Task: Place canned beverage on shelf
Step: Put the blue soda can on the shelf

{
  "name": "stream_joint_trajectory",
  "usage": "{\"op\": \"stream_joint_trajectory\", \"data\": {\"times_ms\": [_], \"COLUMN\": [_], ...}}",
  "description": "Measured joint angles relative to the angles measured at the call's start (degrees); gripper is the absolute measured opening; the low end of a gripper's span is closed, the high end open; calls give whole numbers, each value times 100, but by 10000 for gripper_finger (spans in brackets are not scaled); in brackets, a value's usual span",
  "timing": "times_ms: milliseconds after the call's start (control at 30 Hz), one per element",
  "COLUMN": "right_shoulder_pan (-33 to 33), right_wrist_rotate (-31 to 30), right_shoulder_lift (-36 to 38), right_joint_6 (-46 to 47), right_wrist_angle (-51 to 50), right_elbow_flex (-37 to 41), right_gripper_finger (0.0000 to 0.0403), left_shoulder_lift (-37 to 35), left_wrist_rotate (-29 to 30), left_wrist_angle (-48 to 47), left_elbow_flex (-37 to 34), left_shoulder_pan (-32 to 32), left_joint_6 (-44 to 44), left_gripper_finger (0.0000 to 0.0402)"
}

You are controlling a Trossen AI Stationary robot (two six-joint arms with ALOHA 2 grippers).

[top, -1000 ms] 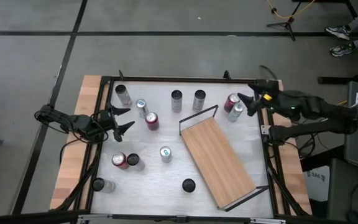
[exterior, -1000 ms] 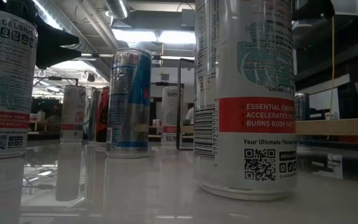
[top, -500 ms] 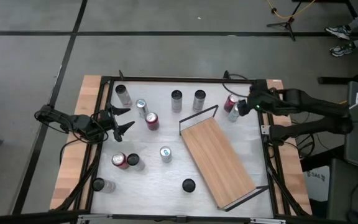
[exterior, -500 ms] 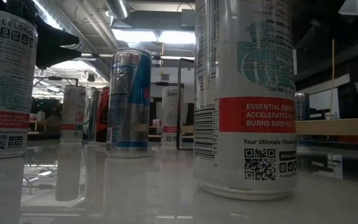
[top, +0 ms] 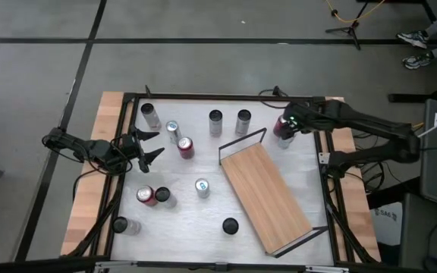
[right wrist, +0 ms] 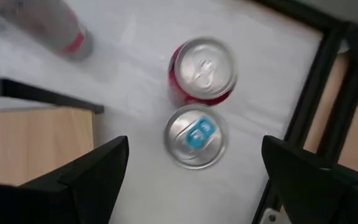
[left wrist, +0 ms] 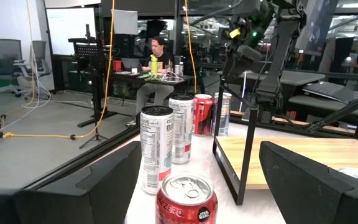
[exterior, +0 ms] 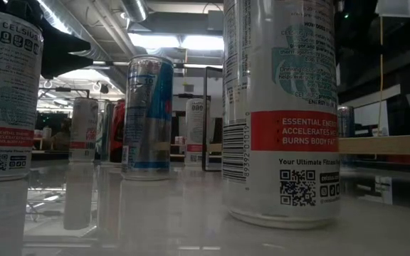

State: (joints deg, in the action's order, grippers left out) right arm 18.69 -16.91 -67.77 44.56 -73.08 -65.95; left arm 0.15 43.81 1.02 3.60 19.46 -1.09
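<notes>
The shelf, a light-wood board with black wire rails at its short ends, lies slantwise on the table's right half. At the far right stand a red can and a silver can with a blue tab, side by side and upright. My right gripper hangs above these two, pointing steeply down, open; in the right wrist view my right gripper has a finger on either side of the silver can, well above it. My left gripper waits open at the left edge, level, behind a red can.
Several more cans stand upright over the table: a far row, a group at the left, and others near the front. A tall white can stands large in the low view. A black frame borders the table.
My right gripper has swung from the table's right edge toward the left, come lower, and tipped from nearly level to pointing steeply down over the red and silver cans. Its fingers have stayed open. No can has moved.
</notes>
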Motion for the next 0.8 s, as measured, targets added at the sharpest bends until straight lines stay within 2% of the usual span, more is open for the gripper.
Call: {"op": "stream_joint_trajectory", "data": {"times_ms": [233,433,633,800], "right_shoulder_pan": [61,363,719,775], "right_wrist_rotate": [94,129,555,663], "right_shoulder_lift": [-541,-863,-1054,-1163], "right_joint_6": [-285,-505,-1083,-1551], "right_wrist_angle": [-9,-75,-55,-32], "right_elbow_flex": [0,0,2,2], "right_gripper_finger": [358,358,358,358], "left_shoulder_lift": [1,-1,-1,0], "left_wrist_rotate": [0,0,-1,-2], "left_wrist_angle": [-17,-22,-24,-31], "left_elbow_flex": [0,0,0,0], "left_shoulder_pan": [0,0,0,0], "left_joint_6": [-1,1,1,1], "left_gripper_finger": [322,322,322,322]}}
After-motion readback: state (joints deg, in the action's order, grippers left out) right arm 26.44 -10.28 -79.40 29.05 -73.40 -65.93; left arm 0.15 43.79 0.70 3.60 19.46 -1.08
